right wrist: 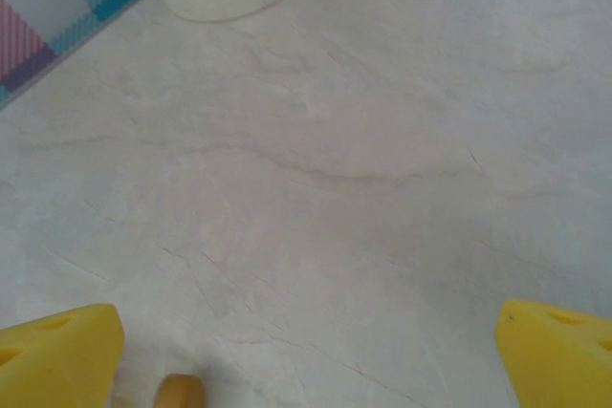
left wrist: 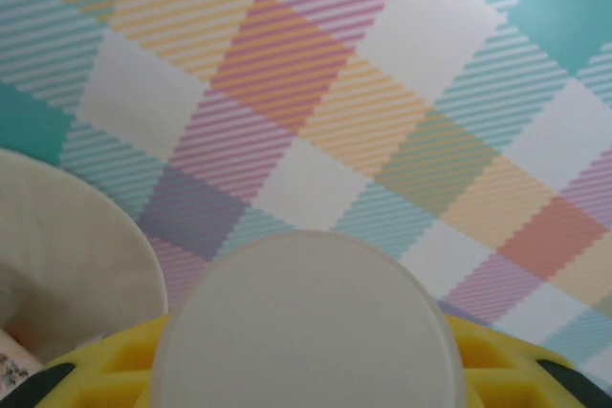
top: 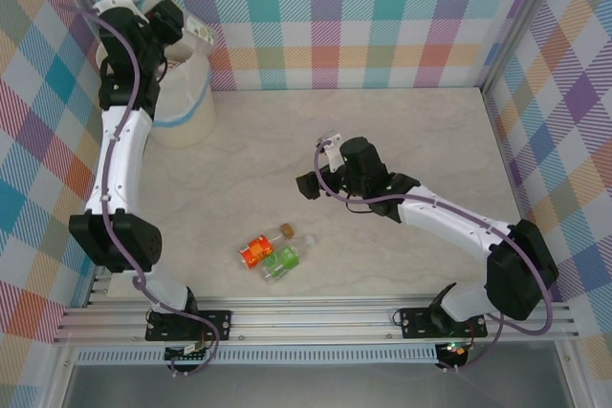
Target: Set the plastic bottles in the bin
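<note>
the orange-labelled bottle (top: 256, 253) lies on the table (top: 411, 140) touching a green-labelled bottle (top: 281, 261). its long axis runs diagonally, and its brown cap (top: 285, 230) points toward the right gripper (top: 308, 183), which hangs near them, jaws wide apart and empty. the right arm is the nearer one. the left gripper (top: 184, 31) is well apart over the bin (top: 186, 117), clamped on what looks like a pale bottle (left wrist: 306, 332).

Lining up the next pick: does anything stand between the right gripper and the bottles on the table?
Nothing visible. Only bare pale marbled tabletop separates the open right gripper from the small clear plastic bottles with red and green labels.
</note>
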Robot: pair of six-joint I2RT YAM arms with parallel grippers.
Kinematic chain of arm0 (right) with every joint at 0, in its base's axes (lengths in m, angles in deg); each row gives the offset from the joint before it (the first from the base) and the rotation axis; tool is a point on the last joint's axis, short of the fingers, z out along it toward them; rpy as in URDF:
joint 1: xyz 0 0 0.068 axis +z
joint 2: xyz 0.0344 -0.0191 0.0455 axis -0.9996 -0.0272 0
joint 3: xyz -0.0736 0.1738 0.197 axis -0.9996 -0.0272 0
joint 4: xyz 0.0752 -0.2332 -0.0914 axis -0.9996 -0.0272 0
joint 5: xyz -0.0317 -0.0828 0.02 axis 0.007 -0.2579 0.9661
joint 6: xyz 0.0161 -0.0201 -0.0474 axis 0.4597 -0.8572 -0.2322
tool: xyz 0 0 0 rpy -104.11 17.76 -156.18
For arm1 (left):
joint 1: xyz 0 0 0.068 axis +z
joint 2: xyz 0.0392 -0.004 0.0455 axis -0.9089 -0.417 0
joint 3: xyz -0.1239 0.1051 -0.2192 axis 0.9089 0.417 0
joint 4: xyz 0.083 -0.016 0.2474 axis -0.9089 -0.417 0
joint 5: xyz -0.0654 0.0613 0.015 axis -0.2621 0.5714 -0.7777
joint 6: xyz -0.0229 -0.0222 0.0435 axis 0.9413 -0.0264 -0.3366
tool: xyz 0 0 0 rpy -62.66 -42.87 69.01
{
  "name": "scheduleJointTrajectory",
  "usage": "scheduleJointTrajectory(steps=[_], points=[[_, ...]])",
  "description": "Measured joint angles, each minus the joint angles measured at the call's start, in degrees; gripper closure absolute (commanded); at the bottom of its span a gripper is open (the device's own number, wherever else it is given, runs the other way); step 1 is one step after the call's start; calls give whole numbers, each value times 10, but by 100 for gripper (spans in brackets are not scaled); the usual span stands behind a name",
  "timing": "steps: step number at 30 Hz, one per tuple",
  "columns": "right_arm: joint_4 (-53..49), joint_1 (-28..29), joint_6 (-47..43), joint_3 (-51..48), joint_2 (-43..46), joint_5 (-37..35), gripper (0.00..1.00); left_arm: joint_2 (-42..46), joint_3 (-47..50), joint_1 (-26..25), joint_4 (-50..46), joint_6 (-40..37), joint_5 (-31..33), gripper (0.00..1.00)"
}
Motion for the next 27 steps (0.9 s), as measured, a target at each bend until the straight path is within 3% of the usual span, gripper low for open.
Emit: scheduleJointTrajectory(steps=[9,13,14,16,18,22,27], points=[[-11,0,21,-3,-1,-41,0,-222,-370,33,-166,-84,65,96],[-17,0,22,-1,-3,-50,0,-256,-391,49,-205,-93,70,88],[-20,0,22,0,-5,-51,1,-260,-387,53,-207,-93,70,79],[-24,0,23,3,-9,-56,0,-262,-369,62,-203,-95,64,40],[-26,0,26,3,-10,-62,0,-262,-339,75,-188,-93,35,16],[-26,0,39,3,-11,-74,0,-262,-296,88,-177,-90,-16,1],[-27,0,59,4,-12,-87,0,-249,-269,83,-170,-49,-75,0]])
